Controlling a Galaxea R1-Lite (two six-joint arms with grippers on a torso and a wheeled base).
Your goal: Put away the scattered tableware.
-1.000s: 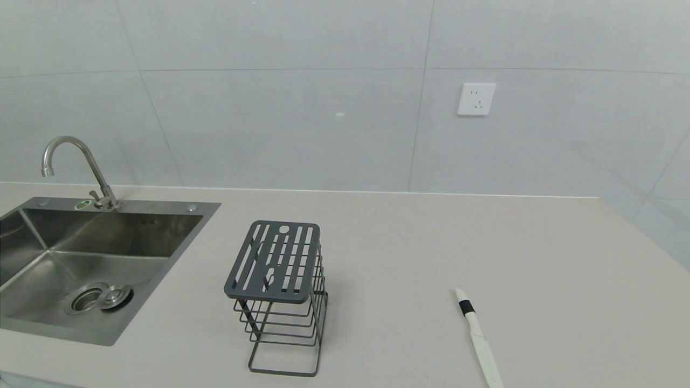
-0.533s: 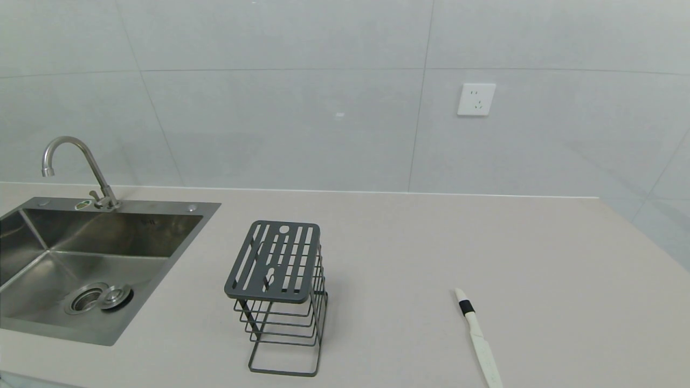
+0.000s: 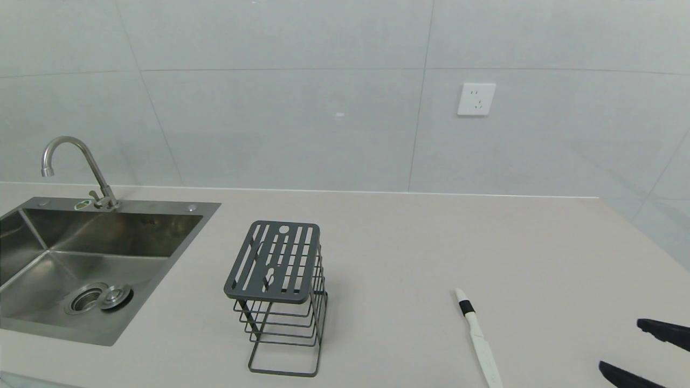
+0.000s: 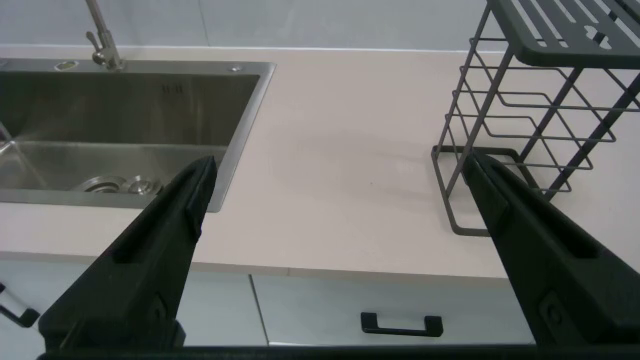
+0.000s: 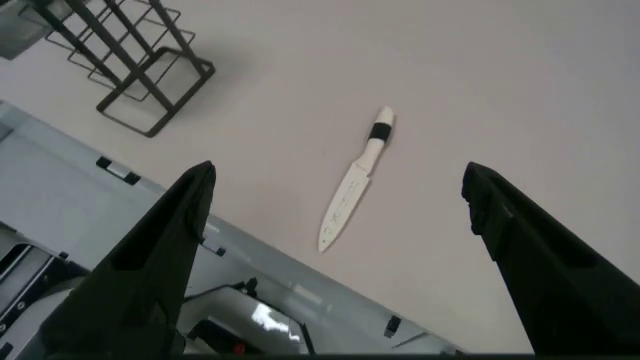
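Note:
A white knife [image 3: 477,337] with a black band on its handle lies flat on the beige counter, blade toward the front edge; it also lies between the fingers in the right wrist view as the knife [image 5: 357,180]. A dark wire rack [image 3: 277,291] with a slotted top stands mid-counter, also seen as the rack [image 4: 535,110] and the rack [image 5: 115,50]. My right gripper [image 3: 639,350] is open at the counter's front right, to the right of the knife and above it [image 5: 335,215]. My left gripper [image 4: 335,200] is open, held in front of the counter's edge between sink and rack.
A steel sink [image 3: 81,264] with a tap [image 3: 75,170] is set in the counter's left side. A tiled wall with a socket [image 3: 476,99] runs behind. Drawer fronts with a black handle [image 4: 400,323] lie below the counter edge. The counter's right end [image 3: 636,226] drops off.
The right gripper's two fingertips have come into the head view at the lower right. Knife and rack have not moved.

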